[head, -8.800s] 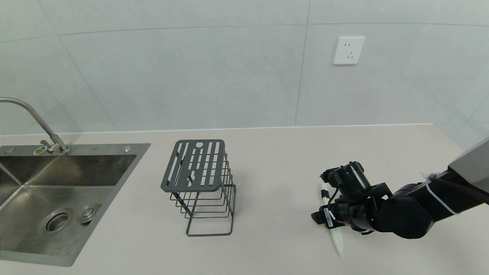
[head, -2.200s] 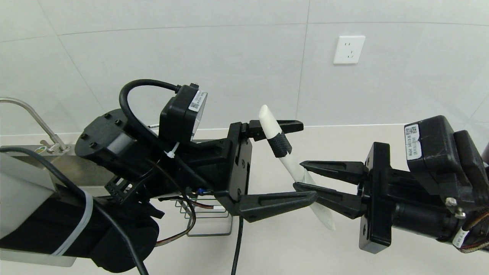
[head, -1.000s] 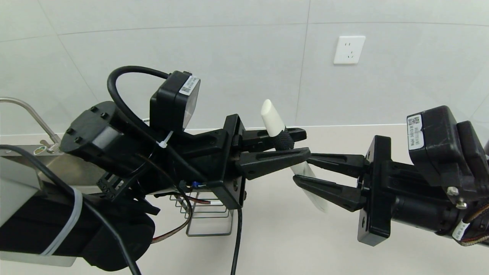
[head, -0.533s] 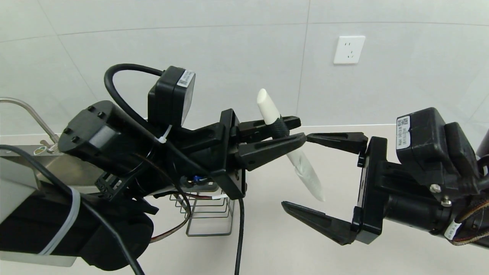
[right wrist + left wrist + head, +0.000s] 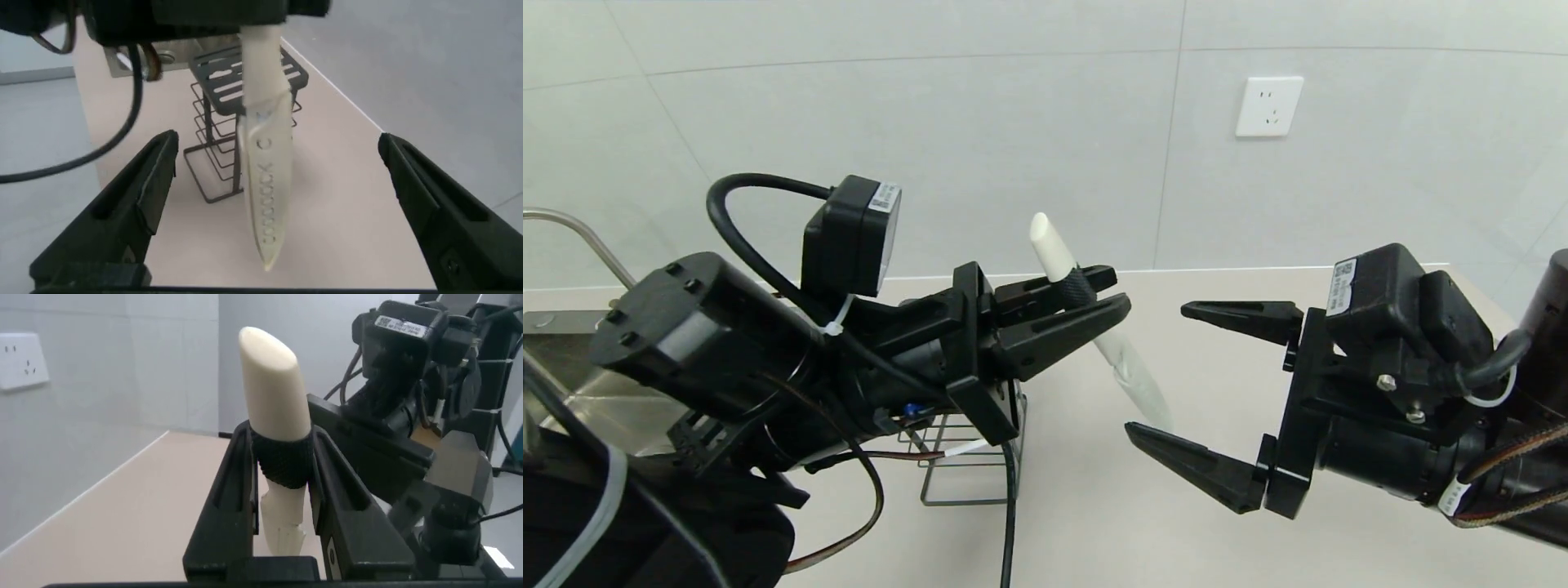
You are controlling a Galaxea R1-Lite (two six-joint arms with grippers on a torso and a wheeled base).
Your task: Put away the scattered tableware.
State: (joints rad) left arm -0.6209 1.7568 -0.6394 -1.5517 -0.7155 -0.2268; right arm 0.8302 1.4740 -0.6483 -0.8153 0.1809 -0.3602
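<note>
A white knife [image 5: 1131, 371] with a black knurled band hangs tilted in the air, handle up and lettered blade down. My left gripper [image 5: 1117, 287] is shut on the knife at the black band; the left wrist view has the handle [image 5: 274, 457] standing up between the fingers [image 5: 230, 490]. My right gripper [image 5: 1156, 369] is wide open to the right of the blade, one finger above it and one below, touching nothing. From the right wrist view the blade [image 5: 265, 188] hangs between the spread fingers [image 5: 143, 192]. The dark wire rack [image 5: 968, 457] stands on the counter under the left gripper.
The rack [image 5: 214, 77] has a slotted top plate. A steel sink [image 5: 560, 363] with a faucet [image 5: 560, 224] lies at the counter's left end. A wall socket [image 5: 1267, 106] is on the tiled wall behind. Bare beige counter [image 5: 1094, 523] spreads around the rack.
The right gripper lifted the knife off the counter, the left gripper shut on its black band, and the right gripper opened. The left arm has now drawn the knife leftward, away from the right gripper.
</note>
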